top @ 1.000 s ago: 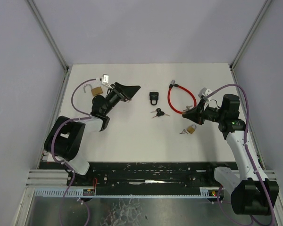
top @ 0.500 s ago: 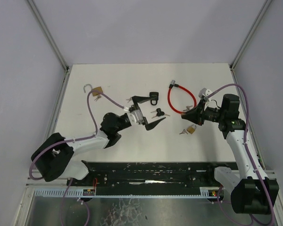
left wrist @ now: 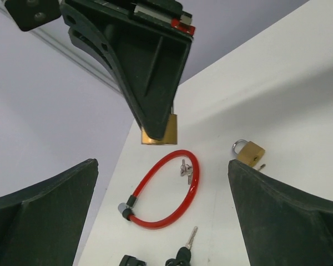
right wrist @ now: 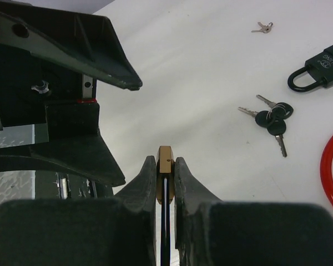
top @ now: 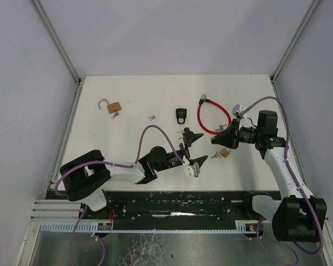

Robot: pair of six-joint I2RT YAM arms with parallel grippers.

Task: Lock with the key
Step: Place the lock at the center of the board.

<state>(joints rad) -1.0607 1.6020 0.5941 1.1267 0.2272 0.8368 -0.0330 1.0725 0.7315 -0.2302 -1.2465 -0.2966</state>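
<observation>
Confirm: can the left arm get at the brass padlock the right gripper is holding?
Probably yes. The left gripper is wide open and faces the brass padlock pinched in the right gripper; nothing stands between them in the left wrist view.

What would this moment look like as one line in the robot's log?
left gripper: open, beside black keys | right gripper: shut on brass lock | other padlock: on table

Brass padlock point(right wrist: 165, 159), matt white table point(top: 155, 100)

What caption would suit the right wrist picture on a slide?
Right gripper pinches a brass padlock edge-on, facing the open left gripper, black keys lying nearby.
</observation>
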